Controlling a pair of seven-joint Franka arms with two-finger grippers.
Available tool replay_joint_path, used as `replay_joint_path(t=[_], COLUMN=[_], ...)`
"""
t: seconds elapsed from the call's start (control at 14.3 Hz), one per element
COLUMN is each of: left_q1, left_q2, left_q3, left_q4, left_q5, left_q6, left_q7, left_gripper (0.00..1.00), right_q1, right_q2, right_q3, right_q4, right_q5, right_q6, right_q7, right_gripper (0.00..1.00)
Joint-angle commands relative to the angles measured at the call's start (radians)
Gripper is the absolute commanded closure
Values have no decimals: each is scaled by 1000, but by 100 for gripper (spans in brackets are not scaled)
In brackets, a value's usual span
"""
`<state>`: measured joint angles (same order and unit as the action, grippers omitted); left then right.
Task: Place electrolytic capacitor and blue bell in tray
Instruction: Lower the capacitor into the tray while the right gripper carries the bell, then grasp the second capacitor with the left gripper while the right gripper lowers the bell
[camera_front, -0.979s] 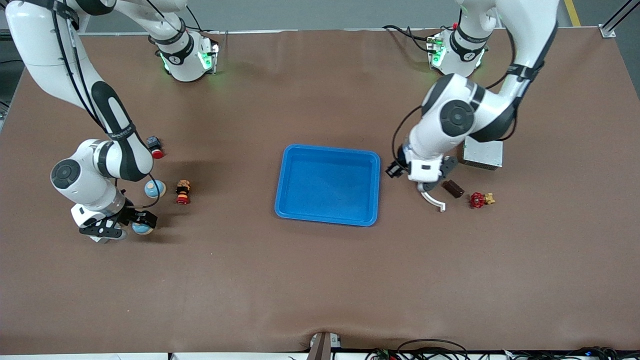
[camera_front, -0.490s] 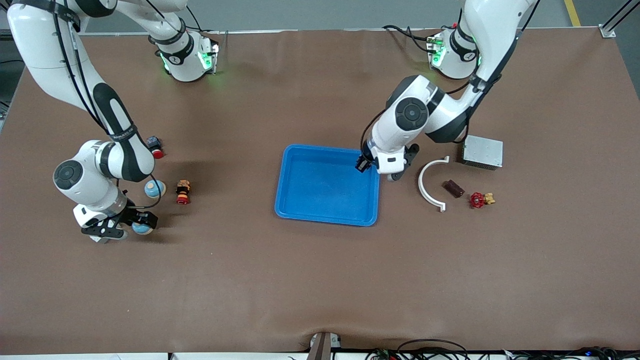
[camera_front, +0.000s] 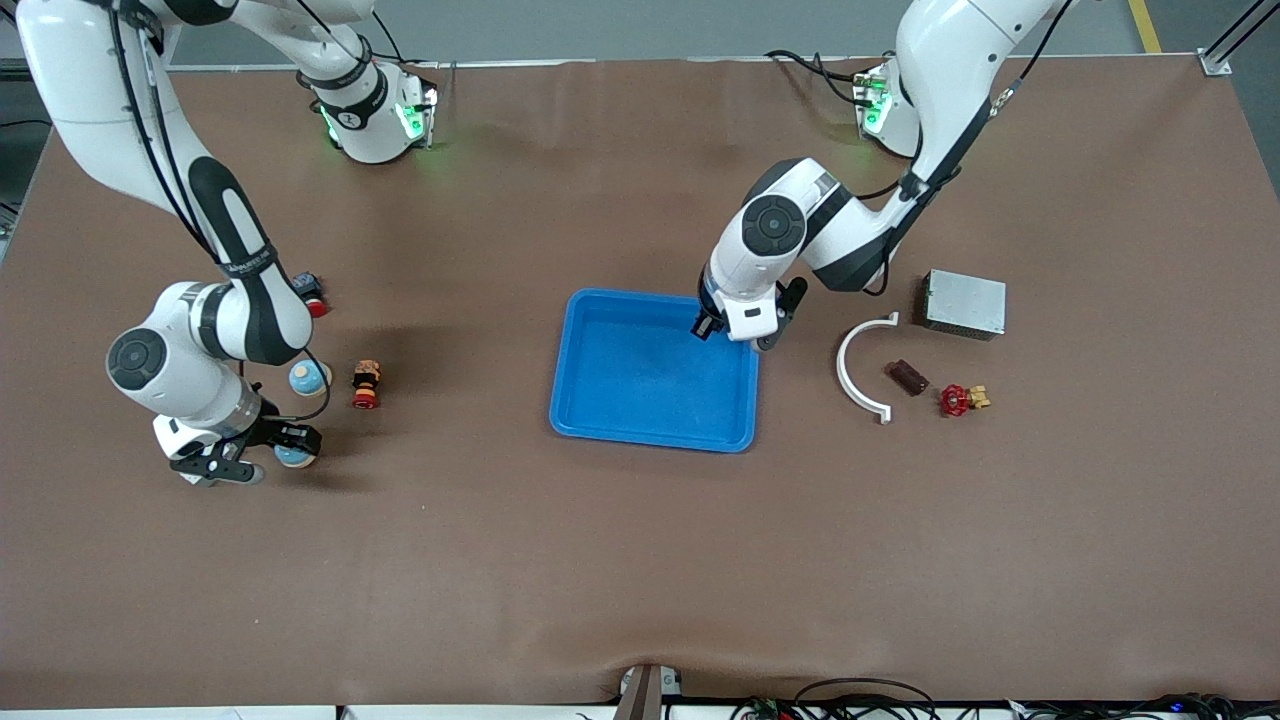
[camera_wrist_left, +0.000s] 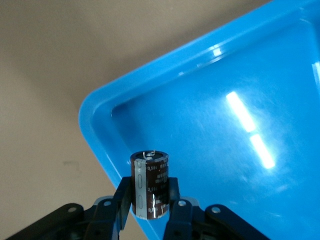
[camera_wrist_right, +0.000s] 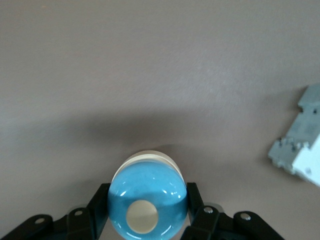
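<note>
- Blue tray (camera_front: 650, 425) is lying mid-desk (camera_front: 640, 560).
- Right gripper (camera_wrist_right: 147, 210) is closing its fingers (camera_wrist_right: 97, 207) on the blue bell (camera_wrist_right: 146, 206), low at the right arm's end of the desk.
- Left gripper (camera_wrist_left: 149, 197) is gripping the electrolytic capacitor (camera_wrist_left: 150, 184) over the tray's corner.

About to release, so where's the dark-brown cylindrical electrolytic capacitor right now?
The dark-brown cylindrical electrolytic capacitor is clamped in the left gripper, up in the air over the corner of the bright-blue plastic tray at the left arm's end.
</note>
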<state>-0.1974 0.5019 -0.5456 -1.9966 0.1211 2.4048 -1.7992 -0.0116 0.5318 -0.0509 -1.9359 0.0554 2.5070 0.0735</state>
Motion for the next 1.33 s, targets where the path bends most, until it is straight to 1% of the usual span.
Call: replay_joint_path(t=[0.0,0.14,0.28,0.42,0.63,0.84,0.91,0.98,1.05,1.12,1.26], left_q1=[3,4,7,10,3,0,0,0,0,1,22], left_q2=[18,29,36,40,52,73,75,78,78,75,20], left_q3=[1,1,3,3,24,26,27,26,26,27,26], left_q4=[4,7,5,10,30,39,38,38,36,35,27], left_q5=[35,38,57,61,89,106,127,140,140,143,176], left_q6=[13,13,13,13,13,23,25,25,25,25,2], left_q7=[-28,-28,-37,-39,-40,-39,-39,-39,-39,-37,-34], left_gripper=[100,100,100,100,99,88,69,45,18,0,0], right_q1=[44,116,223,318,448,550,588,614,640,662,700], right_q2=[-113,-171,-219,-251,-257,-254,-251,-250,-247,-247,-236], right_q3=[2,2,2,2,2,2,2,2,2,2,2], right_q4=[2,-3,-2,-2,-2,0,0,2,2,2,2], right_q5=[4,6,6,6,6,6,4,4,6,6,4], right_q6=[-167,-244,-306,-316,-303,-277,-269,-261,-252,-244,-231], right_q7=[104,266,462,637,862,1030,1093,1147,1187,1218,1262], right_gripper=[100,100,100,100,100,100,100,100,100,100,100])
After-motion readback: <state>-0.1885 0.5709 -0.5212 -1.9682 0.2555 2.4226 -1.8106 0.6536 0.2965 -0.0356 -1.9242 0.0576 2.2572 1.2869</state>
